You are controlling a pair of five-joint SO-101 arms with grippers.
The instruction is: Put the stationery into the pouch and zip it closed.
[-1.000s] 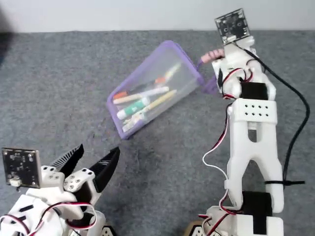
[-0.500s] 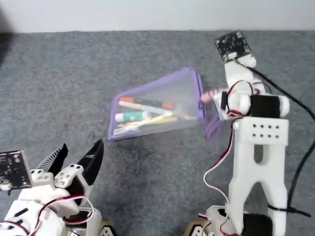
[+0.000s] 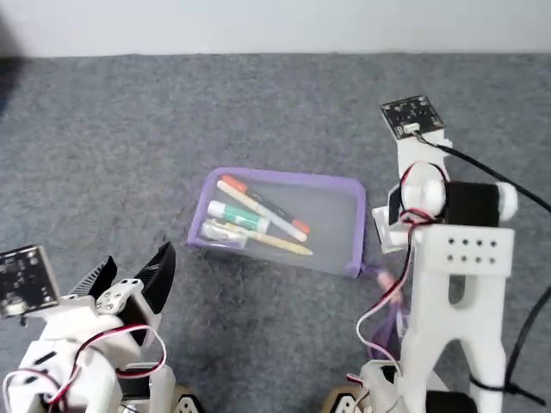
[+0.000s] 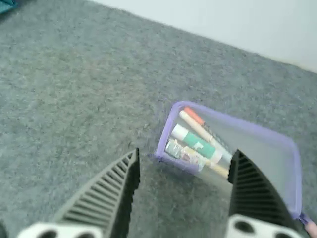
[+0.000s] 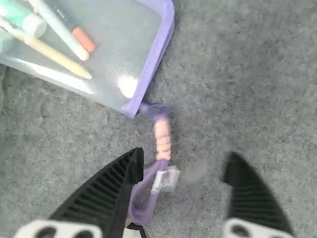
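Since the earlier frames we note that the pouch [image 3: 280,219] has come down from a tilted, hoisted attitude and now lies flat on the table [image 3: 129,129], while the right arm has drawn back toward its base and let the strap [image 3: 392,288] go. Pens [image 3: 258,215] are inside, visible through the clear wall and gathered toward the end nearer the left arm. The pouch's long axis runs across the table from one arm to the other, slightly skewed. The strap trails from the corner on the right arm's side. The right gripper [image 5: 184,163] stands over that strap with jaws spread wide and touching nothing, so the strap and its pink bead [image 5: 162,136] lie on the table between them. We judge the right arm far the nearer to the pull, with the pouch body lying away from its jaws. The left gripper [image 4: 184,161] also has its jaws spread, and the pouch sits ahead of it, well apart, short end toward it. The right wrist view settles that the strap is free, whereas in the high view the arm's own body stands over that spot. Whether the zip is fully closed we cannot tell.
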